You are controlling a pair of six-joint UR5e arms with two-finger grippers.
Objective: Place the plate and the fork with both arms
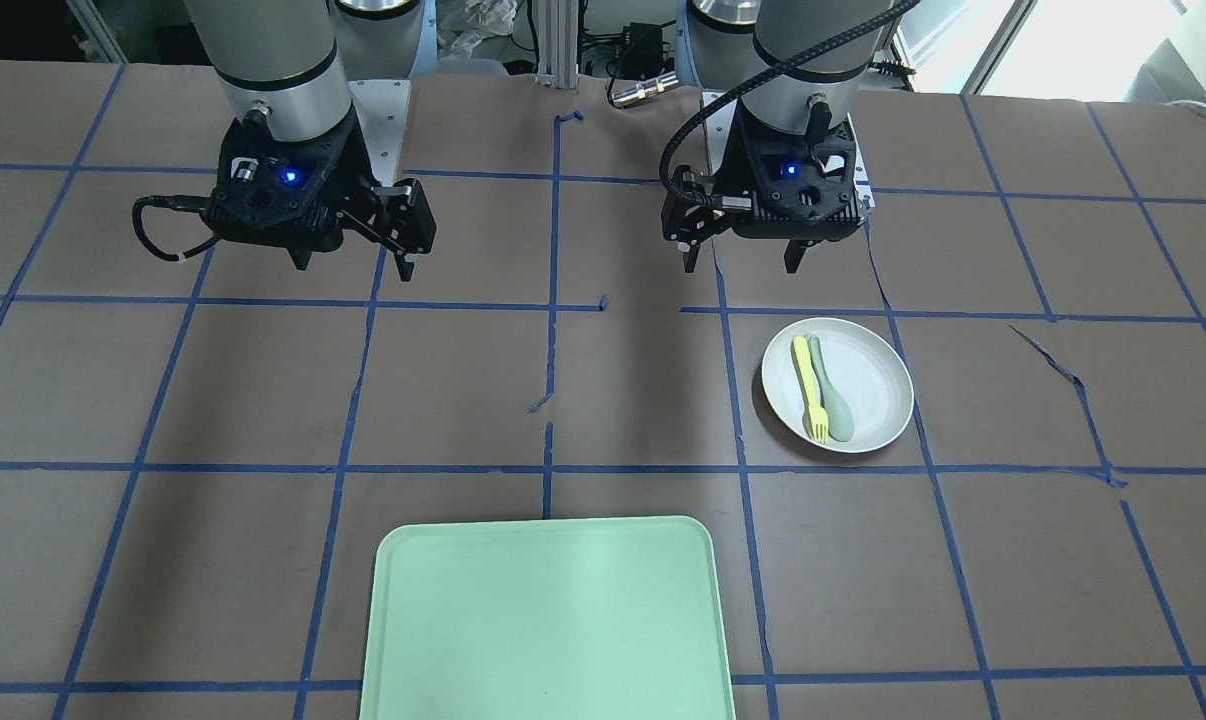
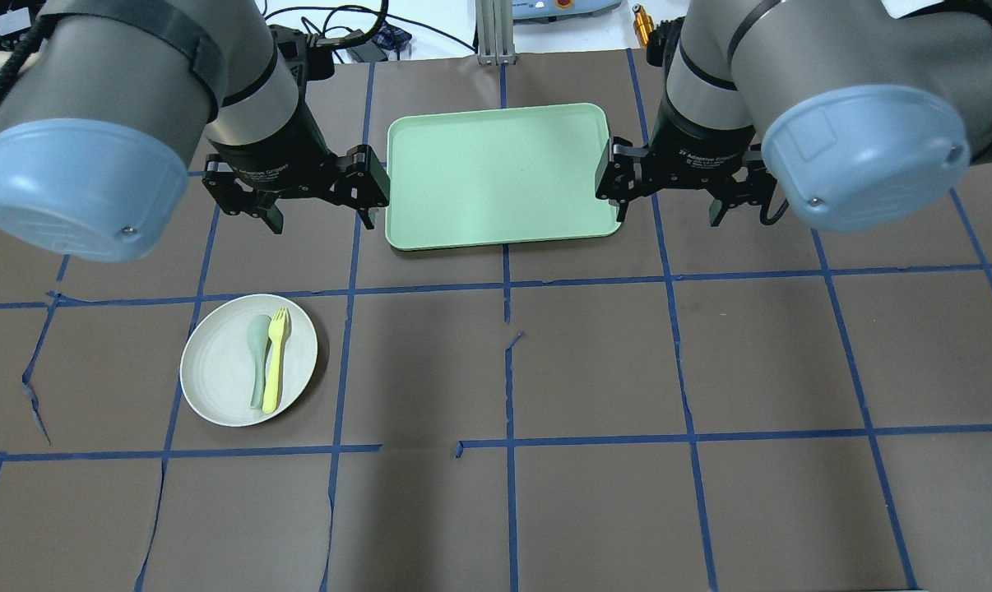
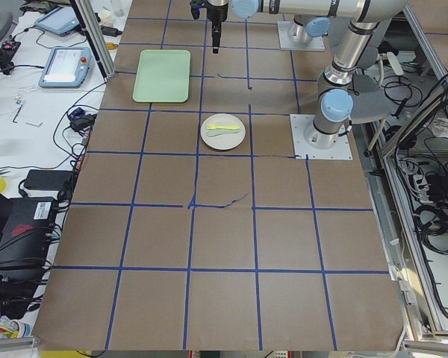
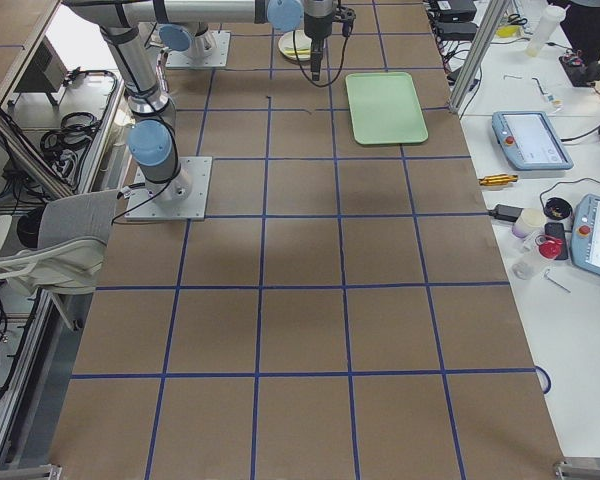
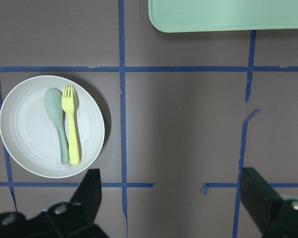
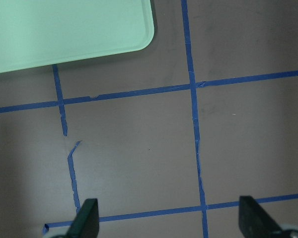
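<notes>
Left arm [image 2: 253, 115]: left jaws wide apart, gripping nothing, raised clear of the counter [image 2: 595, 362]. Both black fingers [image 5: 91, 192] at the lower edge of the left wrist view, with only brown counter and blue tape lines [image 5: 122, 124] in the gap between them.

Right arm [image 2: 710, 107]: right jaws likewise wide apart and empty, raised above the counter. Its 2 fingers [image 6: 87, 221] at the bottom of the right wrist view, over bare counter and tape.

Plate [image 2: 216, 374] flat on the counter, outside the gap of the left jaws, just forward of and outboard of 1 finger in the left wrist view; well apart from the right jaws.

Fork [image 2: 275, 362] lying on the plate, touching neither pair of jaws, tines pointing toward the tray [image 2: 496, 173]. Spoon [image 2: 257, 358] alongside the fork on the same plate, the 2 handles just beside each other, bowl end at the same end as the tines.

Tray flat on the counter between the 2 pairs of jaws in the overhead view, holding nothing; 1 corner visible ahead of each pair in the wrist views.
</notes>
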